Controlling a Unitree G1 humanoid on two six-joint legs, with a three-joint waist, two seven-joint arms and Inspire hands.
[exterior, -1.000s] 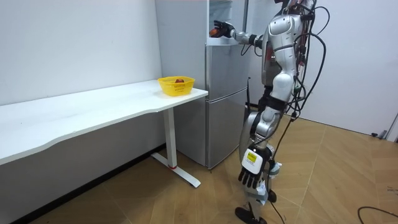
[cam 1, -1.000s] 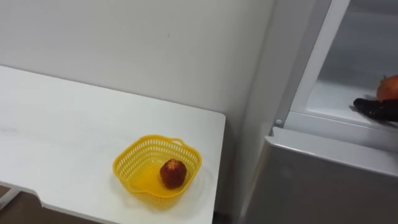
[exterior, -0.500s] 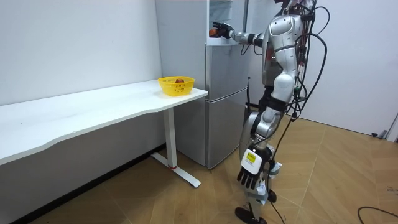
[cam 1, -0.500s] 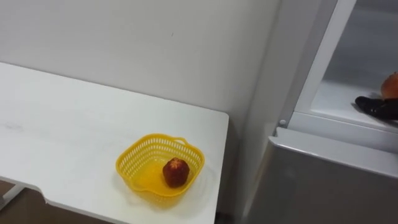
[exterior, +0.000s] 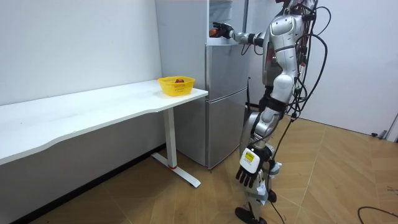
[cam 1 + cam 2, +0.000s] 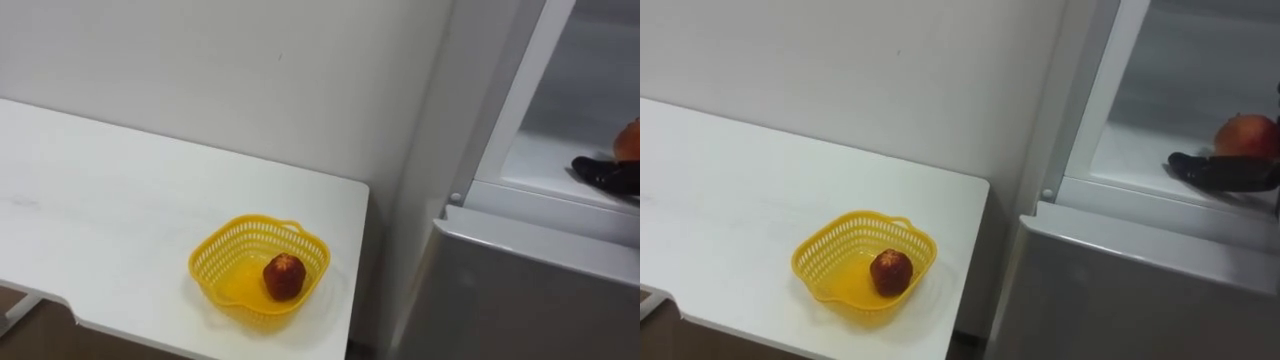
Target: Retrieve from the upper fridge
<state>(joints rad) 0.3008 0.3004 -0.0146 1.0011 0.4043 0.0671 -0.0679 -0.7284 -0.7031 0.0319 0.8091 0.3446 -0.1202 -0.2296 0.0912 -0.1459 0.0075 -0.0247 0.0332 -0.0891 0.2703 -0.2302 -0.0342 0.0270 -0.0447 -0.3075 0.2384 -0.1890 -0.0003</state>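
The right hand [image 6: 1225,172] on the upper fridge shelf [image 6: 1130,150] is cut off by the right eye view's right edge. Its hold on the red fruit [image 6: 1243,134] cannot be determined. The left eye view's right edge cuts off most of that fruit.

The white table [image 6: 120,200] carries a single yellow basket [image 6: 210,268], set near the table's far corner on the fridge side, well inside the edges. A dark red fruit [image 6: 284,276] lies in the basket, toward its right side.

Inside the open upper fridge, the white shelf [image 6: 1130,150] bears a red-orange fruit [image 6: 1245,135] toward its right. The right robot hand [image 6: 1230,172] lies low over the shelf just in front of that fruit; it may be touching it, though the view there is too poor to tell.
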